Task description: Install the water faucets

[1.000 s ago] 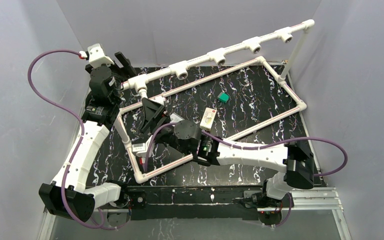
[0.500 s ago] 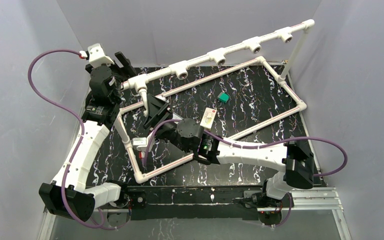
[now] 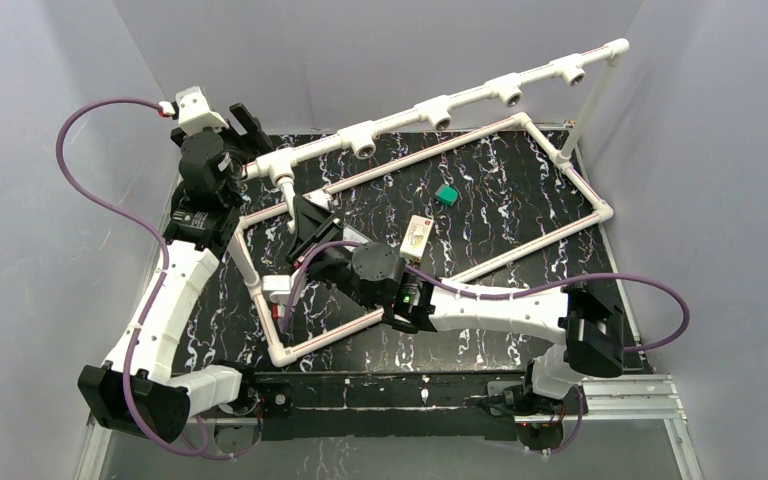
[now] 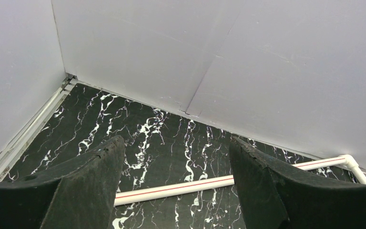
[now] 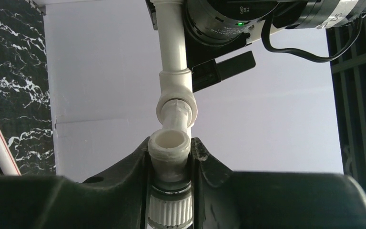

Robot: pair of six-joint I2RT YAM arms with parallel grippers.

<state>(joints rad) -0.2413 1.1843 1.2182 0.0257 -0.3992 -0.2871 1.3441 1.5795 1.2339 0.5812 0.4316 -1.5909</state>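
Observation:
A white water faucet (image 5: 170,145) sits between the fingers of my right gripper (image 5: 170,153), which is shut on its body. Its open spout faces the camera and its ribbed knob (image 5: 170,209) lies lower between the pads. The faucet's stem meets the leftmost tee socket (image 5: 176,102) of the long pipe rail (image 3: 400,118). From above, the right gripper (image 3: 305,218) reaches up under that socket (image 3: 282,176). My left gripper (image 4: 176,143) stands open and holds nothing. It hangs by the rail's left end (image 3: 243,125), over a floor pipe (image 4: 181,186).
A rectangular white pipe frame (image 3: 560,235) lies on the black marbled table. A green block (image 3: 447,194) and a small white box (image 3: 417,236) lie inside it. Four more tee sockets (image 3: 438,118) on the rail show open mouths. Grey walls stand close around.
My right gripper has shut on the faucet and shifted slightly up and left toward the rail. The left arm has not moved.

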